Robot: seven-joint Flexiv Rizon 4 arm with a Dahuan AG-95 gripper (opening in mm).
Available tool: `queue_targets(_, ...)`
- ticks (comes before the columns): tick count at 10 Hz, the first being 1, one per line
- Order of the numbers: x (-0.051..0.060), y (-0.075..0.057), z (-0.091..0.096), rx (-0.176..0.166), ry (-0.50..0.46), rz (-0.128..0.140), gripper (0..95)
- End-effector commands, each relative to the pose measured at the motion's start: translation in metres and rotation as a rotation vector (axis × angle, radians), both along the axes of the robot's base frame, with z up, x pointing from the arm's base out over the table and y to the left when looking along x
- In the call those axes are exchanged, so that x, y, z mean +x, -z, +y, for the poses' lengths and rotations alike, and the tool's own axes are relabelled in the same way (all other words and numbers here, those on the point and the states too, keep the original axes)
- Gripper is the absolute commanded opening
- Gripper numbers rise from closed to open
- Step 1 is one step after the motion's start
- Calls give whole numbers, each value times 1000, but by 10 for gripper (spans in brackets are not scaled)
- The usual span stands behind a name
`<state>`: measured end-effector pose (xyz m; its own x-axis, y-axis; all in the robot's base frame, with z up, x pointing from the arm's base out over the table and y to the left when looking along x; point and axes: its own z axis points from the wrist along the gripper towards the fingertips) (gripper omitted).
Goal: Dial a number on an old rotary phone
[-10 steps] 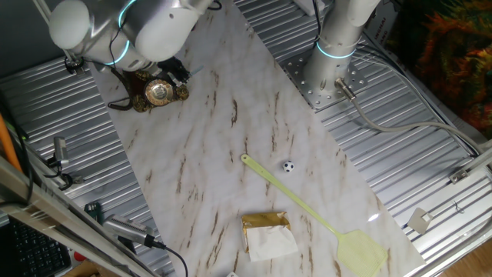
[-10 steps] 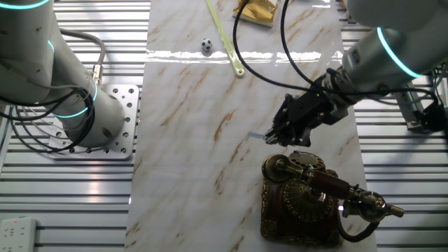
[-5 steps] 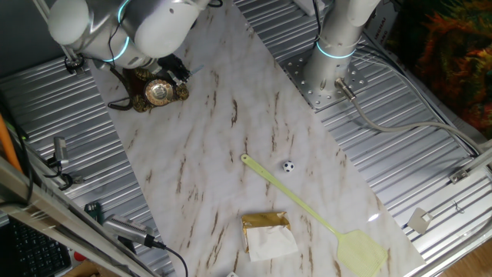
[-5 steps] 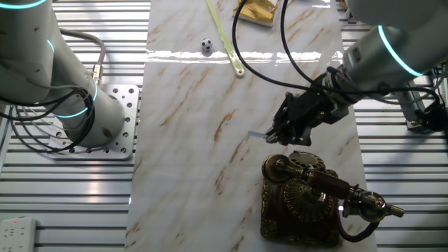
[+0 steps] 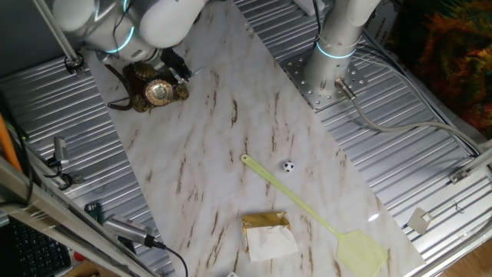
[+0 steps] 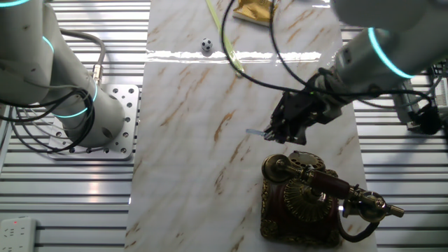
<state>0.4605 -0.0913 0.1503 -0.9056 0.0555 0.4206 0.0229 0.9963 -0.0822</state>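
Old rotary phone (image 6: 308, 199): stands on the marble surface (image 5: 231, 146) close to one short end, handset (image 6: 329, 185) resting across the cradle, brass dial (image 5: 159, 92) facing up; position unchanged from a second ago.

Gripper (image 6: 276, 133): dark, hovering just beyond the phone on the side toward the middle of the surface, apart from it; whether the fingers are spread or pressed together cannot be told. A thin pale rod (image 6: 253, 131) juts from its tip. Compared with a second ago it has drawn slightly away from the phone.

Edges and room: the phone sits near the surface's long edge, with ribbed metal decking (image 6: 406, 182) beyond. A broad bare stretch of marble lies between the phone and the other items.

Other items, all well apart from the phone, toward the far end: small black-and-white ball (image 5: 287, 165), yellow fly swatter (image 5: 323, 219), gold-wrapped packet (image 5: 267, 233). None has moved.
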Motion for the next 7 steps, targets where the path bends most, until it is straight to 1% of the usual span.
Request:
queue_targets(1, -5, 8, 22, 33, 49, -140, 0)
queue_targets(2, -2, 14, 38, 34, 73, -183, 0)
queue_targets(3, 2, 18, 45, 33, 75, -215, 0)
queue_targets(4, 3, 20, 49, 36, 76, -233, 0)
queue_targets(5, 8, 26, 60, 40, 74, -264, 0)
queue_targets(6, 12, 32, 71, 39, 74, -281, 0)
queue_targets(7, 13, 35, 77, 43, 68, -289, 0)
